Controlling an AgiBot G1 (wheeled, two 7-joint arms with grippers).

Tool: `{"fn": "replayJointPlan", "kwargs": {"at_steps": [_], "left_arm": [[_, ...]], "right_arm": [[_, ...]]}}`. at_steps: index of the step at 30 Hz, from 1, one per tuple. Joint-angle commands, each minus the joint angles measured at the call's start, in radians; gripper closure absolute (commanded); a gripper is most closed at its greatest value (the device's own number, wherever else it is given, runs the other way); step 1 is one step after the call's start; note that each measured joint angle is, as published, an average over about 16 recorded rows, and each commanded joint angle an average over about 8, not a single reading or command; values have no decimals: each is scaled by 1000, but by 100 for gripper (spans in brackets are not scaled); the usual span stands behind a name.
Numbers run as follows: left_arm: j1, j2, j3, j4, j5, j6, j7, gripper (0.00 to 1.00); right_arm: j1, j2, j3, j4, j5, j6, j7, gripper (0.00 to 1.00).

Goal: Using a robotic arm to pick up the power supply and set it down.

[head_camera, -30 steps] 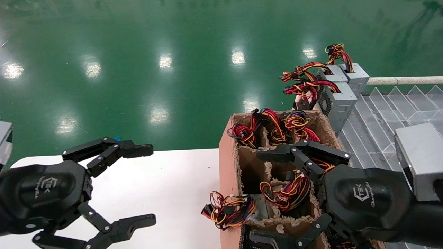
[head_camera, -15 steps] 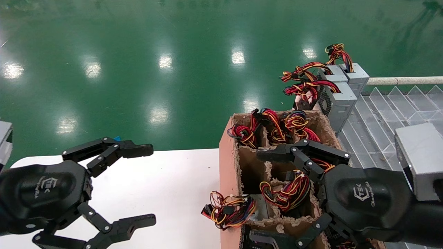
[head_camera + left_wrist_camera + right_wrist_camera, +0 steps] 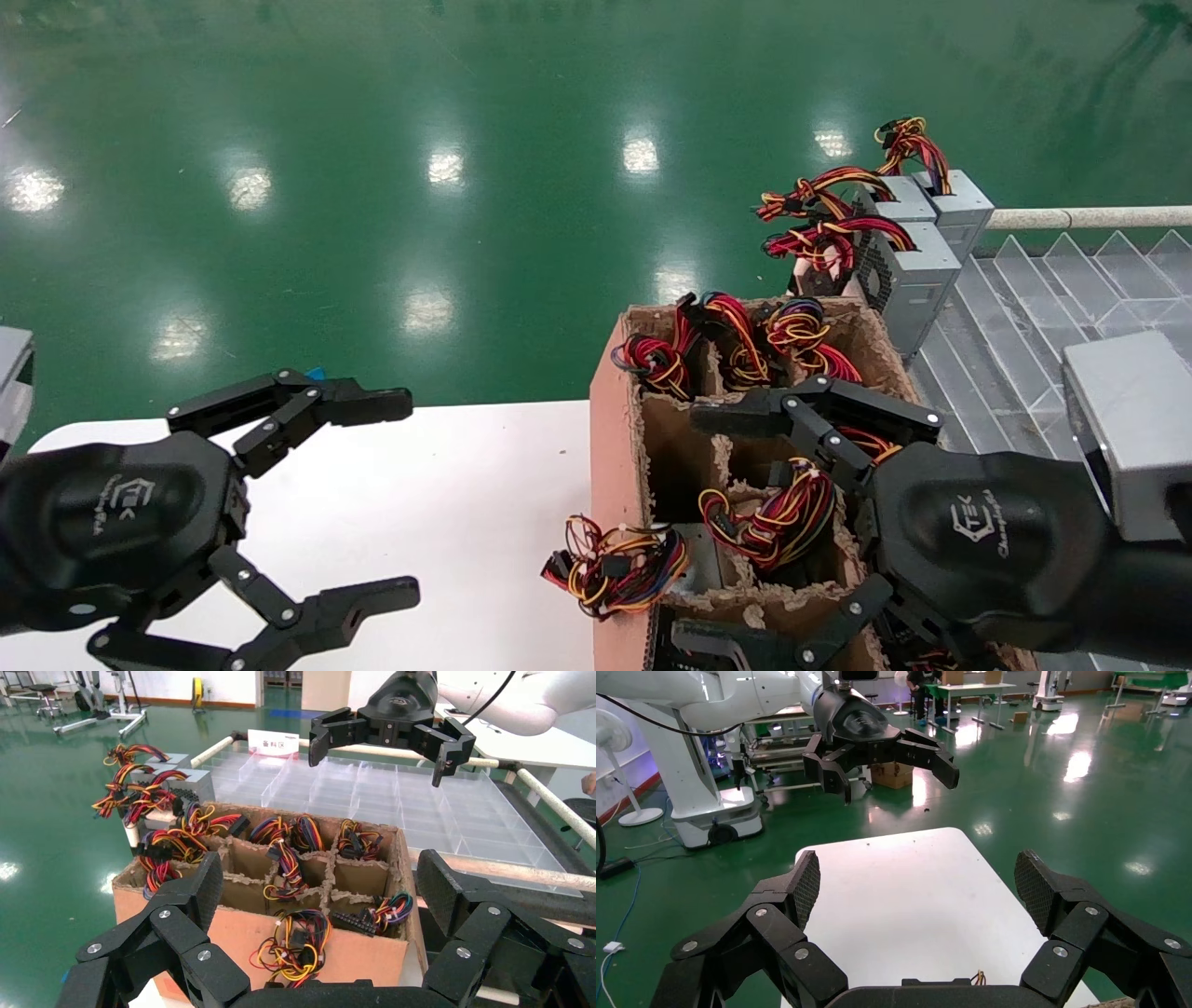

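Note:
The power supply (image 3: pixel 917 275) is a grey metal box with a perforated vent and a mostly red wire bundle (image 3: pixel 819 240). It stands at the near end of a row of alike boxes beyond the carton, and shows in the left wrist view too (image 3: pixel 195 783). My right gripper (image 3: pixel 698 529) hangs open above the carton's compartments, holding nothing. The left wrist view shows that gripper (image 3: pixel 379 752) high over the clear rack. My left gripper (image 3: pixel 396 496) is open and empty over the white table (image 3: pixel 466 485), facing the carton.
A brown cardboard carton (image 3: pixel 610 447) with paper dividers holds several wire bundles; one bundle (image 3: pixel 615 568) hangs over its left wall. Two more grey boxes (image 3: pixel 959 207) stand behind the power supply. A clear compartment rack (image 3: pixel 1024 317) with a pale rail lies to the right.

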Motion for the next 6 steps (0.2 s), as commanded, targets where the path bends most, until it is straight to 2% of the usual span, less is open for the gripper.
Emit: {"fn": "replayJointPlan", "kwargs": {"at_steps": [1,6], "left_arm": [[0,0,0,0,0,0,0,0],[0,0,0,0,0,0,0,0]], "right_arm": [[0,0,0,0,0,0,0,0],[0,0,0,0,0,0,0,0]]}}
